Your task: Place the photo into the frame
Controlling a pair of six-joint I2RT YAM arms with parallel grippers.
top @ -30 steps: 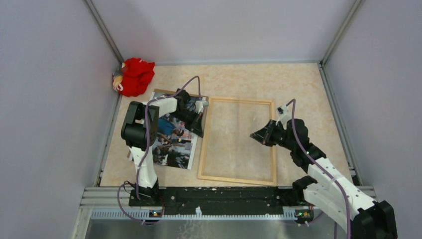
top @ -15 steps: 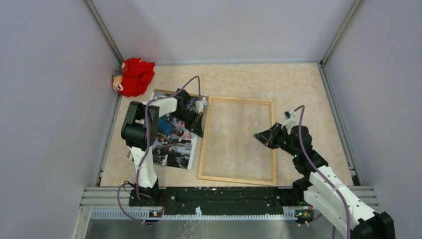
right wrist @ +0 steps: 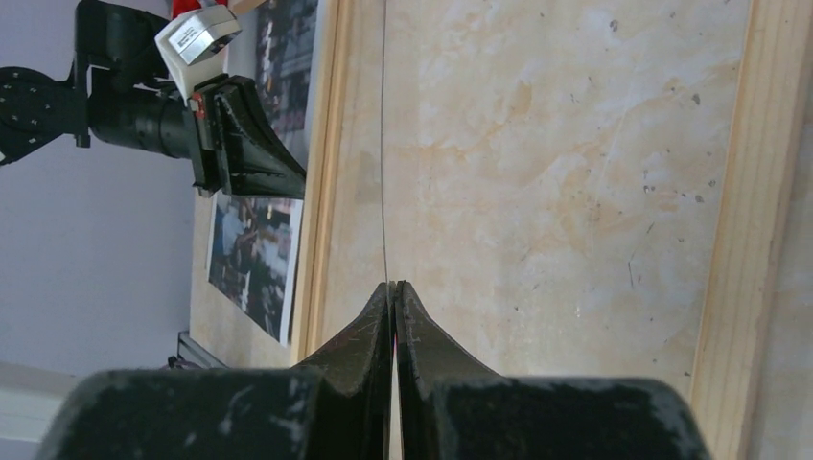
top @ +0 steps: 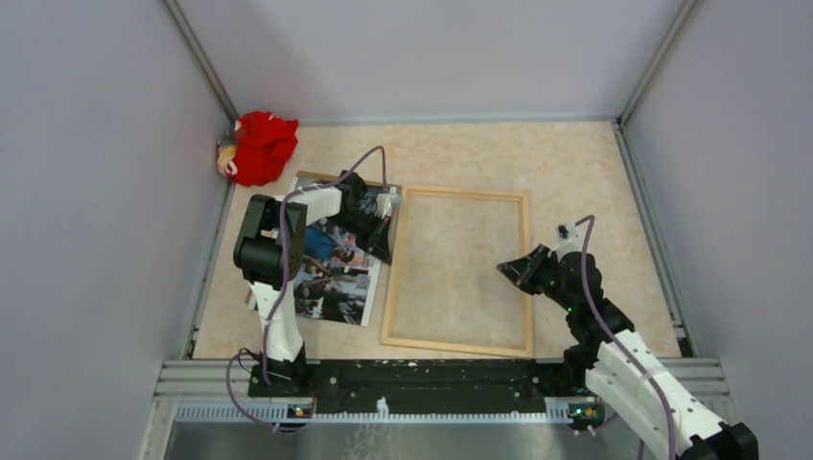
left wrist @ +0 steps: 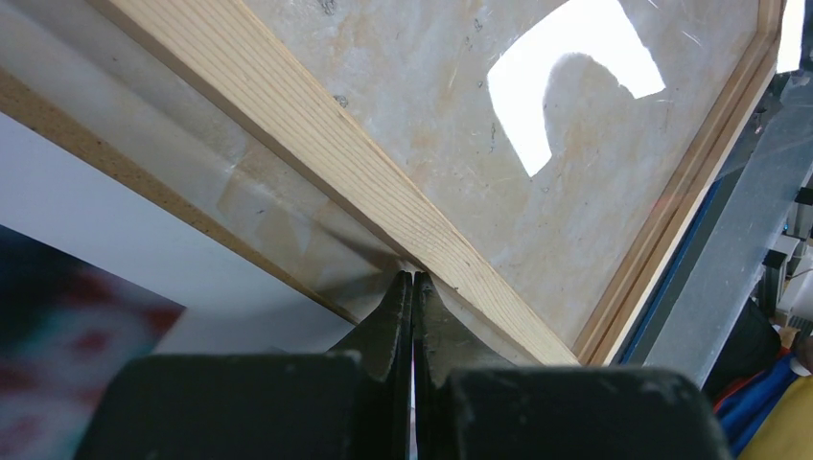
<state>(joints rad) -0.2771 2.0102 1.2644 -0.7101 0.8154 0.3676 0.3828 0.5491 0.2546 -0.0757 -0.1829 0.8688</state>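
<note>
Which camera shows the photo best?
The top view: nearly the whole photo lies in sight, face up, only partly hidden under the left arm. The left wrist view catches just a blurred corner with its white border; the right wrist view shows a narrow strip beyond the frame.

Closed jaws rise from 6 o'clock, tips against the near rail of the frame (left wrist: 316, 134); the photo (left wrist: 58, 326) lies blurred at 8 o'clock.

A red cloth (top: 261, 146), perhaps a toy, lies in the far-left corner of the beige table (top: 575, 163).
</note>
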